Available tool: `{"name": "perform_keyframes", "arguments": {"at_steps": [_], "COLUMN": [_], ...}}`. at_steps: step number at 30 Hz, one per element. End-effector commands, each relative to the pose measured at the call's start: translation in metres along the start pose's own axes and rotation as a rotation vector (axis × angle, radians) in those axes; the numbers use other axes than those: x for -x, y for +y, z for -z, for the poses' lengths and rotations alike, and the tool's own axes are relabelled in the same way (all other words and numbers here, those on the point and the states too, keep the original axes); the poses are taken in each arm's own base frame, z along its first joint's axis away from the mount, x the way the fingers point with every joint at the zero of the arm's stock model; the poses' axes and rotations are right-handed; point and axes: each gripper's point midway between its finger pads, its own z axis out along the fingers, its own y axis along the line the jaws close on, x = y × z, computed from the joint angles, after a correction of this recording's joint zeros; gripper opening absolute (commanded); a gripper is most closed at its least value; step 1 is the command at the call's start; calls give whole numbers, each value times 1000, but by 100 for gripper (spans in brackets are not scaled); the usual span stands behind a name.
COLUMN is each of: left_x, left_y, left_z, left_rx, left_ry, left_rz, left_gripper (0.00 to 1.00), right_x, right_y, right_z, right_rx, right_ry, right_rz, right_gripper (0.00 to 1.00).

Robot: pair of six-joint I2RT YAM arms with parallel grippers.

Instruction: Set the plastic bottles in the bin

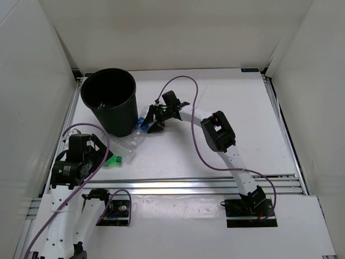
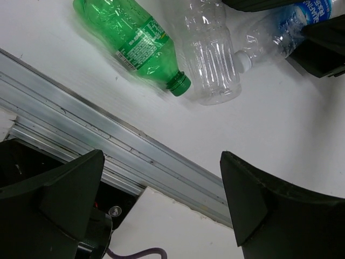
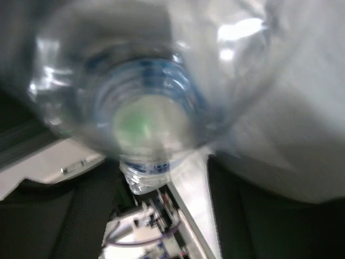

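Against the foot of the tall black bin lies a clear bottle with a blue label. My right gripper has a finger on each side of it and is closing on it. In the right wrist view that bottle fills the frame, blurred and end-on, between the dark fingers. A plain clear bottle and a green bottle lie on the table nearer me. My left gripper hangs open and empty above the table's front edge, short of both.
An aluminium rail runs along the table's front edge. White walls enclose the table on three sides. A purple cable loops from the right arm. The right arm stretches across the middle of the table.
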Motion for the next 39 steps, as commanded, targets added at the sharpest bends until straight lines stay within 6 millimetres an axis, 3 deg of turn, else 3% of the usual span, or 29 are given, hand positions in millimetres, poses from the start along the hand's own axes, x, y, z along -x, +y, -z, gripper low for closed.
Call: {"name": "perform_keyframes", "arguments": {"at_steps": [1, 3, 5, 6, 7, 8, 9, 11, 12, 13, 14, 15, 16, 19, 20, 22, 23, 24, 25, 26, 28, 32, 39], "left_x": [4, 1, 1, 2, 2, -1, 0, -3, -6, -7, -8, -9, -12, -12, -15, -18, -16, -17, -14, -11, -9, -5, -3], "left_y": [5, 7, 4, 5, 4, 5, 5, 4, 5, 5, 5, 5, 3, -3, -5, -5, -5, -6, -7, -9, -8, -5, -2], "left_z": [8, 5, 3, -1, -2, -4, -10, -16, -23, -26, -30, -33, -37, -40, -41, -42, -40, -37, -35, -31, -29, -24, -24], "left_rx": [10, 18, 9, 15, 7, 14, 21, 20, 24, 26, 27, 28, 26, 9, 8, 5, 10, 3, -5, -10, -2, 12, 33], "left_ry": [-28, -19, -29, -35, -43, -36, -44, -45, -41, -39, -38, -37, -24, -6, 15, 33, 37, 44, 36, 31, 27, 15, 7], "left_rz": [-3, 6, 41, 52, 81, 95, 111, 149, 157, 167, 178, 177, 185, 176, 174, 144, 143, 128, 115, 116, 89, 79, 77], "left_gripper": [100, 100, 100, 100, 100, 100, 100, 100, 100, 100, 100, 100, 100, 100, 100, 100, 100, 100, 100, 100, 100, 100, 100], "right_x": [-8, -14, -25, -29, -33, -43, -49, -60, -71, -75, -75, -76, -74, -59, -42, -27, -16, 1, 8, 14, 34, 47, 40], "right_y": [-27, -19, -30, -17, -17, -28, -9, -6, 4, 7, 18, 18, 20, 21, 21, 22, 7, 25, 28, 11, 13, 7, -10], "right_z": [-5, 3, 13, 22, 30, 38, 51, 69, 82, 88, 98, 101, 103, 98, 93, 84, 71, 73, 67, 53, 46, 42, 26], "right_rx": [-39, -39, -54, -45, -46, -72, -61, -85, -86, -94, -108, -122, -128, -143, -136, -133, -150, -103, -85, -93, -61, -45, 14], "right_ry": [10, 10, 26, 19, 26, 39, 32, 23, 12, 4, -36, -49, -66, -100, -114, -117, -115, -132, -125, -103, -110, -119, -36], "right_rz": [-30, -18, -50, -16, -21, -52, -16, 19, 43, 59, 91, 91, 99, 98, 91, 66, 39, 64, 60, 5, 0, -25, -75], "right_gripper": [54, 44, 34, 32, 30, 23, 19, 17, 18, 27, 43, 82, 100, 100, 100, 100, 100, 100, 100, 100, 100, 100, 100]}}
